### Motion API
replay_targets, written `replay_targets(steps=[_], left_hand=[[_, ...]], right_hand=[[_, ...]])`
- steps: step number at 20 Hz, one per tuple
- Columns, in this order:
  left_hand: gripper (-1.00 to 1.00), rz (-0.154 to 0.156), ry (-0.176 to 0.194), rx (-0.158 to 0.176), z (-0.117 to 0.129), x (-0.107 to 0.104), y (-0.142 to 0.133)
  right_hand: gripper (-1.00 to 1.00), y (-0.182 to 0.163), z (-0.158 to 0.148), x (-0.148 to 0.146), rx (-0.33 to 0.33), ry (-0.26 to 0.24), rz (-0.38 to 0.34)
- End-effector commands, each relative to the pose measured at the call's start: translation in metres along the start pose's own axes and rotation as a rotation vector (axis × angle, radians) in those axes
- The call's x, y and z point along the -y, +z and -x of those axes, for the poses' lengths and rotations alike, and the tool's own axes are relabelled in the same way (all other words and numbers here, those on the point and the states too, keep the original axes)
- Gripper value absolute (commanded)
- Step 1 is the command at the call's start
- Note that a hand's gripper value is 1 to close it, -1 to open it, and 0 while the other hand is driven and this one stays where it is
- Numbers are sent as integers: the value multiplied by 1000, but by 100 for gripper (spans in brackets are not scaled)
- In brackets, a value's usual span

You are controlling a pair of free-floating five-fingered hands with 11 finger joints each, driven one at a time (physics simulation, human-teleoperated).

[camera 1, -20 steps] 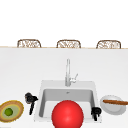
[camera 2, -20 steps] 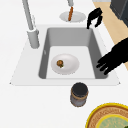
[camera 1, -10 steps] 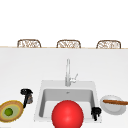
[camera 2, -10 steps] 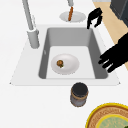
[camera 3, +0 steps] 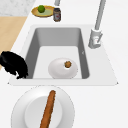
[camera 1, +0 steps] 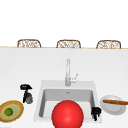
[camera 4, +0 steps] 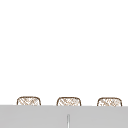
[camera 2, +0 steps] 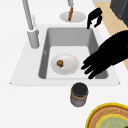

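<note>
My left hand (camera 1: 25, 87) hangs just above a small dark-lidded jar (camera 1: 29, 99) on the counter left of the sink (camera 1: 41, 100). Its fingers are fairly straight and hold nothing. In the left side view this left hand (camera 2: 110, 56) looms large beside the jar (camera 2: 79, 94). My right hand (camera 1: 95, 112) hovers at the sink's front right corner with relaxed, empty fingers, close to a white plate (camera 1: 110, 108) that carries a brown sausage (camera 1: 115, 102). The right hand (camera 3: 14, 65) is also seen from the right side. Inside the sink lies a white dish (camera 2: 65, 64) with a small brown lump (camera 2: 60, 63).
A woven yellow plate (camera 1: 15, 112) with a green fruit (camera 1: 9, 111) sits at the far left. The faucet (camera 1: 67, 73) rises behind the basin. A big red ball (camera 1: 67, 115) covers the sink's front. Three wicker chair backs (camera 1: 68, 44) line the far counter edge.
My left hand has moved forward and drifted a little to the left, closer to the jar. The right hand has stayed where it was.
</note>
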Motion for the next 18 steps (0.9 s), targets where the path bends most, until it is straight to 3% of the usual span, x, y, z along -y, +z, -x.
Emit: replay_targets(steps=[1,4,7,9,13,16,18], left_hand=[[-100,-36,74,4,28,-4,0],[-100,-36,102,-1,48,-5,3],[-100,-45,71,38,68,3,18],[-100,-60,77,56,82,5,27],[-100,-69,94,42,111,6,29],[-100,-78,137,24,124,6,28],[-100,-80,143,14,134,7,29]], right_hand=[[0,0,0,0,0,0,0],[0,0,0,0,0,0,0],[0,0,0,0,0,0,0],[0,0,0,0,0,0,0],[0,0,0,0,0,0,0],[0,0,0,0,0,0,0],[0,0,0,0,0,0,0]])
